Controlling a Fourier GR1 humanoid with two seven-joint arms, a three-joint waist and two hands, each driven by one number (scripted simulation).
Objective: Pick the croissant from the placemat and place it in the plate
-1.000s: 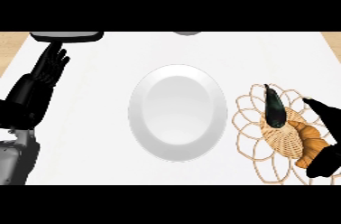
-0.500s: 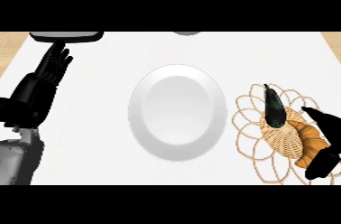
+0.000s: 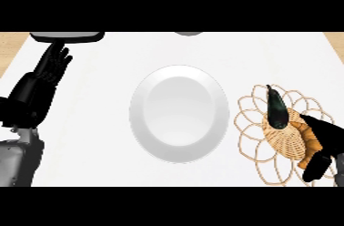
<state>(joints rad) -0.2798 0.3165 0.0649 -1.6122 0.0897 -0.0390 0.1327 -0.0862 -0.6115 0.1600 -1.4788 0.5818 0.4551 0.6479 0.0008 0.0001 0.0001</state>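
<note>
We are taking the white plate [image 3: 178,114] at the middle of the counter [image 3: 101,93] as our landmark. To the right of the plate we are seeing the woven placemat [image 3: 259,129], with its looped wicker edge and a denser woven centre. The croissant [image 3: 310,139] is lying on that centre, on the side away from the plate, and a dark, slender pointed object [image 3: 277,107] is lying on the mat just above it, tilted.

Our right hand [image 3: 325,150] is coming in from the lower right, beyond the placemat as seen from the plate. Its black fingers are curling over and around the croissant, covering its right side, with the thumb below it. The croissant is still resting on the mat, well apart from the plate.

Far to the left of the plate, our left hand [image 3: 48,74] is resting open, fingers straight and pointing up toward a dark tray-like object [image 3: 67,37] at the top edge, the forearm running down to the lower left corner
</note>
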